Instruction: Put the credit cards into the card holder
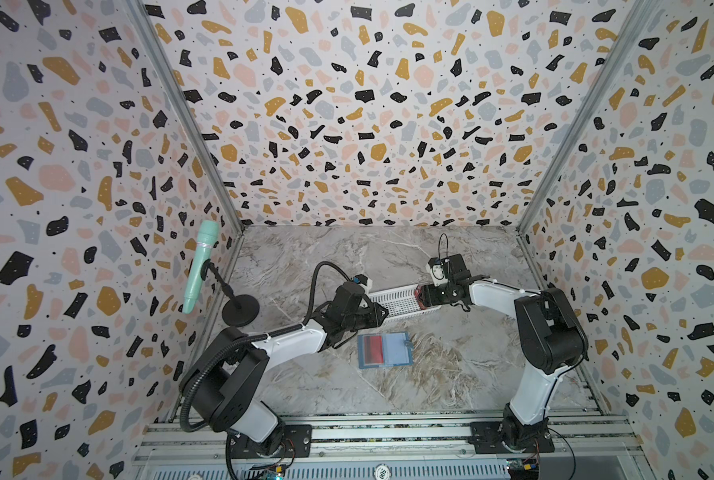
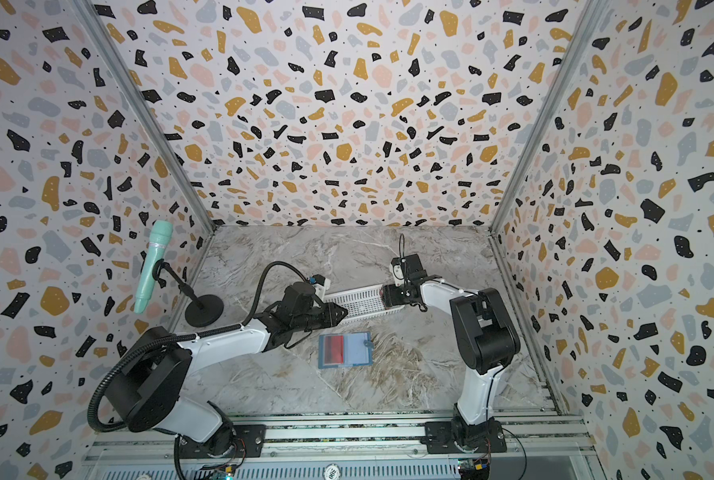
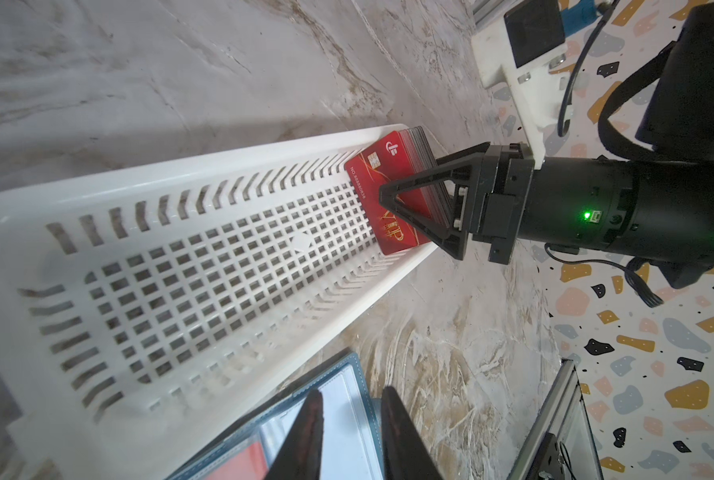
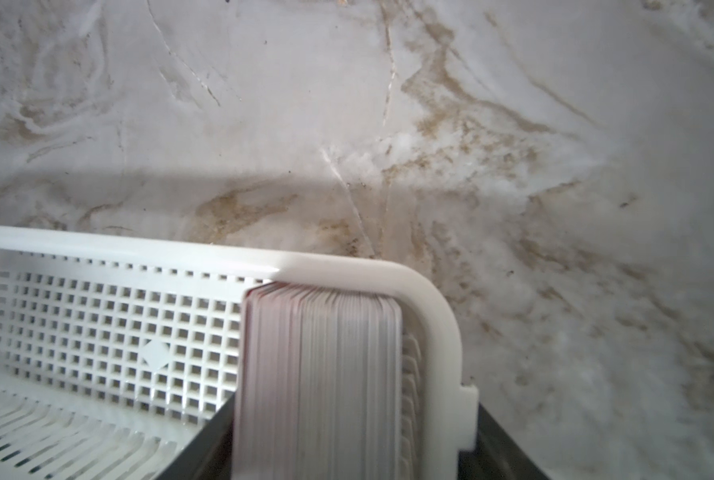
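A stack of red credit cards (image 3: 365, 183) stands on edge at one end of a white perforated basket (image 3: 180, 166); in the right wrist view the stack (image 4: 326, 353) shows edge-on. My right gripper (image 1: 423, 296) (image 3: 409, 178) is open. One finger is inside the basket against the front card, the other outside the end wall. The blue-grey card holder (image 1: 394, 349) (image 2: 357, 347) lies open on the table with a red card (image 1: 374, 347) in its left sleeve. My left gripper (image 1: 384, 312) (image 3: 352, 399) hovers above the holder (image 3: 338, 382), narrowly open and empty.
The basket (image 1: 392, 301) lies slantwise between the two grippers, behind the holder. A teal microphone (image 1: 199, 266) on a black stand (image 1: 240, 309) is at the left wall. Patterned walls close three sides; aluminium rails (image 1: 388, 432) run along the front.
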{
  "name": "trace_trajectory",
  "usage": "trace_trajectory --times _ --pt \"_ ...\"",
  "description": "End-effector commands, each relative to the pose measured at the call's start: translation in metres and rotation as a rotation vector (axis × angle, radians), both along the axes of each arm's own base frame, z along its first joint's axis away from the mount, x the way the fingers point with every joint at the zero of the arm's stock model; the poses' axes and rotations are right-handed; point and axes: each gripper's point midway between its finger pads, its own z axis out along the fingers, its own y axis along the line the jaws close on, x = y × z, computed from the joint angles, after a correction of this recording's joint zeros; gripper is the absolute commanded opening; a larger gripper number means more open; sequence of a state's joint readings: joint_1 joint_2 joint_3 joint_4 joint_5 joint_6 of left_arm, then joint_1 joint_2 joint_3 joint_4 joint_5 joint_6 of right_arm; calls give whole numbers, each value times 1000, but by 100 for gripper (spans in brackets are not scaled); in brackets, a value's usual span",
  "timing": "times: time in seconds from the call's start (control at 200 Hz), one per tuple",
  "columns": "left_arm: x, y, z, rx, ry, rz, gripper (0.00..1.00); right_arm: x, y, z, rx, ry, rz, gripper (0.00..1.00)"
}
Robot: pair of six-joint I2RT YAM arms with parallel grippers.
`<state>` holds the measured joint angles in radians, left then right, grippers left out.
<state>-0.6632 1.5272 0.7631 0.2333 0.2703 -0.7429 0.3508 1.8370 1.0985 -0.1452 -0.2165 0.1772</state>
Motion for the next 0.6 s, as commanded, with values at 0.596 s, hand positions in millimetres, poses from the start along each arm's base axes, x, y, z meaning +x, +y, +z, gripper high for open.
trace_trajectory --times 0.596 --pt "10 -17 2 -28 -13 -31 27 -63 50 33 46 -9 -74 66"
